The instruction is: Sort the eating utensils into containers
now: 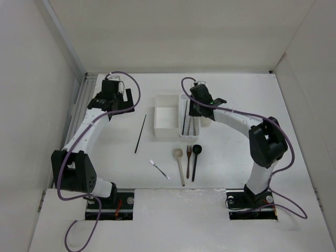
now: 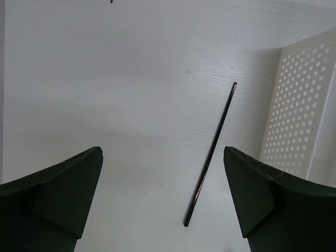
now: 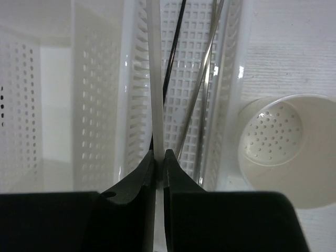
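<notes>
My right gripper [image 1: 195,108] [image 3: 160,155] is shut on a pale chopstick [image 3: 154,79] over the white perforated oblong tray [image 1: 190,131] [image 3: 137,105]. A dark chopstick [image 3: 173,63] and two silvery ones [image 3: 202,84] lie in that tray. My left gripper [image 1: 115,102] [image 2: 163,152] is open and empty above a dark chopstick [image 1: 140,134] [image 2: 212,152] lying on the table. Near the front lie a silver fork [image 1: 159,169], a pale wooden spoon [image 1: 179,163], a brown fork [image 1: 188,159] and a black spoon [image 1: 195,159].
The white square box [image 1: 167,122] [image 2: 294,115] stands left of the tray, touching it. The beige cup [image 3: 278,147] stands right of the tray; the right arm hides it in the top view. Pale walls close in the table.
</notes>
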Available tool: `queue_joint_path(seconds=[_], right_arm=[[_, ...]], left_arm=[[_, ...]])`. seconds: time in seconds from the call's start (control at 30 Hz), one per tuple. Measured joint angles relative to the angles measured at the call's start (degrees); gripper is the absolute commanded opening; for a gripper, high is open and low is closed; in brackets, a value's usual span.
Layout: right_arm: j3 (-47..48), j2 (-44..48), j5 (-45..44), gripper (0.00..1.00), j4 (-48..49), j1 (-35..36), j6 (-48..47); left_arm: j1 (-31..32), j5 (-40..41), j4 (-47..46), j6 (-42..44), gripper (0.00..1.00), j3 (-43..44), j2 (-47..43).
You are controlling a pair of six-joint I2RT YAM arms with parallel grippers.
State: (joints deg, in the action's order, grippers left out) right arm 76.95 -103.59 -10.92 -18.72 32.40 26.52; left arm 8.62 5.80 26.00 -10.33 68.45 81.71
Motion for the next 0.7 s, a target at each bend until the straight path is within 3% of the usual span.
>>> queue_joint_path(seconds=[0.5, 0.63, 0.7], right_arm=[[4.1, -8.5, 2.1, 0.0, -4.7, -0.6, 1.2], [4.7, -8.6, 2.4, 0.12, -5.4, -0.6, 1.7], [5.0, -8.6, 2.4, 0.25, -5.4, -0.6, 2.0]], left_arm=[[0.0, -0.2, -0.7, 0.0, 1.0, 0.0, 0.0], [0.0, -0.2, -0.8, 0.0, 1.0, 0.0, 0.0], [0.0, -0.2, -0.9, 0.2, 0.95, 0.0, 0.0]])
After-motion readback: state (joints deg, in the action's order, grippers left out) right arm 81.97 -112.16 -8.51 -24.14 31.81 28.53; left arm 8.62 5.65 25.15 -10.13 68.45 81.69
